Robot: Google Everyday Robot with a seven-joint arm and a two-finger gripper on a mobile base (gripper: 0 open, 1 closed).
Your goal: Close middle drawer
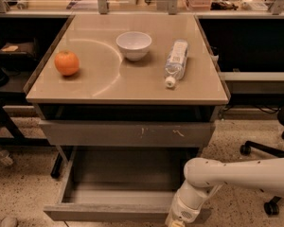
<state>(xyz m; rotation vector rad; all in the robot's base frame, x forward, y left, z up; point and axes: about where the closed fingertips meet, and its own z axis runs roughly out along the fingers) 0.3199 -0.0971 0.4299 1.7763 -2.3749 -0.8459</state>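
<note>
Tan tabletop (109, 86) up top; beneath, middle drawer (118, 197) pulled well out — gripper (176, 220) low at its front's right end, likely set to push; grip state impossible to tell.

The robot's arm (241, 174) is a smooth, glossy off-white tube with a rounded, bulbous joint, then a shorter cylindrical wrist (187, 207) in the same pale shell with a small patch of dark dots. The hand (175, 223), at the view's bottom edge, shows only a yellowish sliver.
</note>
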